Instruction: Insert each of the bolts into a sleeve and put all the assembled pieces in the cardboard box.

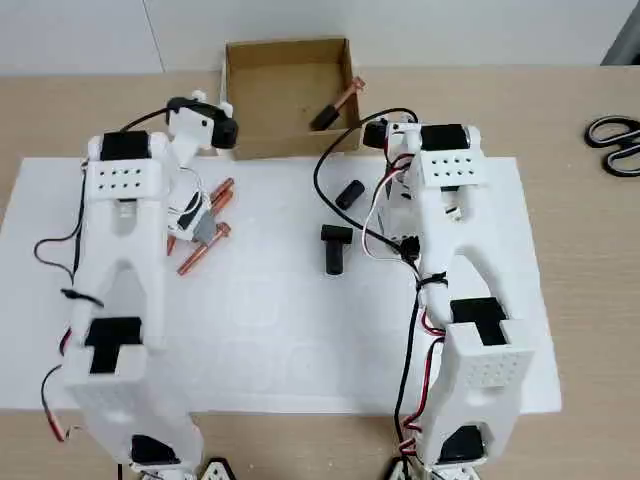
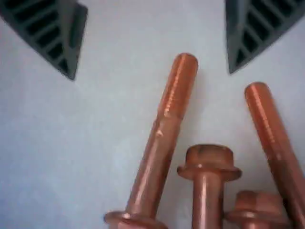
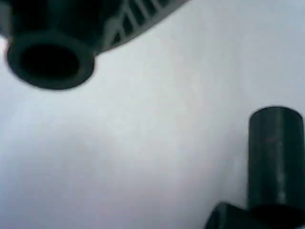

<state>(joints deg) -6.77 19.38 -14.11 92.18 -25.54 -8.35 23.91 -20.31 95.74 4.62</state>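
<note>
Several copper bolts (image 1: 205,250) lie on the white mat (image 1: 280,340) under the left arm. My left gripper (image 2: 151,74) hangs open just above them, its dark fingers on either side of the threaded tip of one bolt (image 2: 167,138). My right gripper (image 1: 397,190) is over the mat's far right part, shut on a black sleeve (image 3: 50,59) that sits against its ribbed finger (image 3: 128,19), bore towards the camera. Three more black sleeves lie on the mat: one alone and two touching in a T shape (image 1: 335,248). The cardboard box (image 1: 285,50) holds one bolt-and-sleeve piece (image 1: 335,105).
Scissors (image 1: 615,140) rest on the wooden table at the far right, off the mat. Loose black and red cables (image 1: 345,215) trail from the right arm across the mat near the sleeves. The mat's near half is bare between the two arm bases.
</note>
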